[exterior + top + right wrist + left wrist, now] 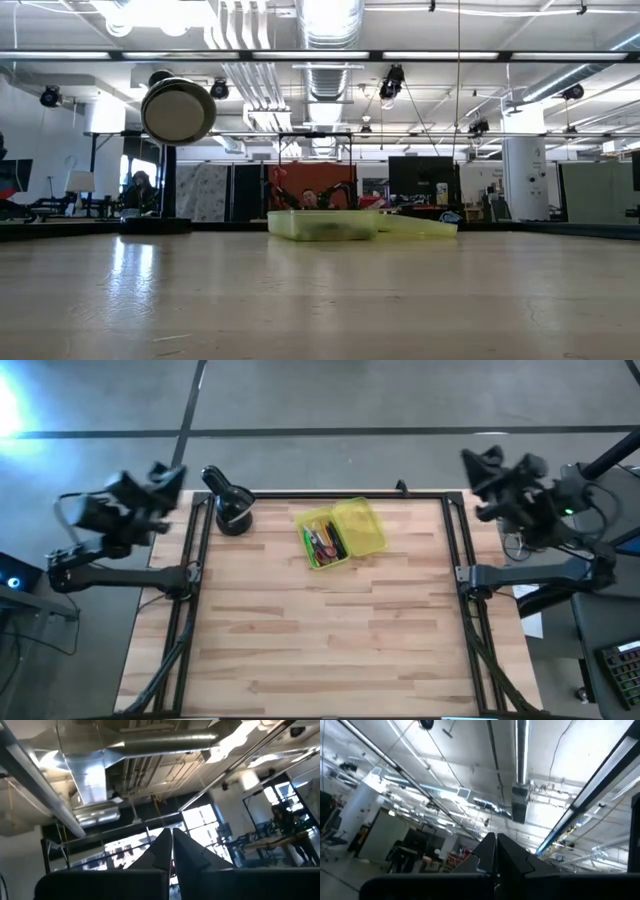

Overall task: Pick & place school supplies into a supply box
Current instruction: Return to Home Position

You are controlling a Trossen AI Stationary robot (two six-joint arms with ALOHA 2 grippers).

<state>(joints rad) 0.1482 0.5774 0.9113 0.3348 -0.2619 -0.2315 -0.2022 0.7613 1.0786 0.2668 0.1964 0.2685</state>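
Note:
The yellow translucent supply box lies open on the far middle of the wooden table, both halves flat; the left half holds several pens and pencils. In the low view the box rests on its bottom. My left gripper is shut and raised off the table's far left corner, tilted upward; in its wrist view the fingers meet with nothing between them. My right gripper is shut and raised off the far right corner, its fingers together and empty.
A black desk lamp stands at the far left of the table, left of the box. Black frame rails run along the table's left and right sides. The near half of the wooden table is bare wood.

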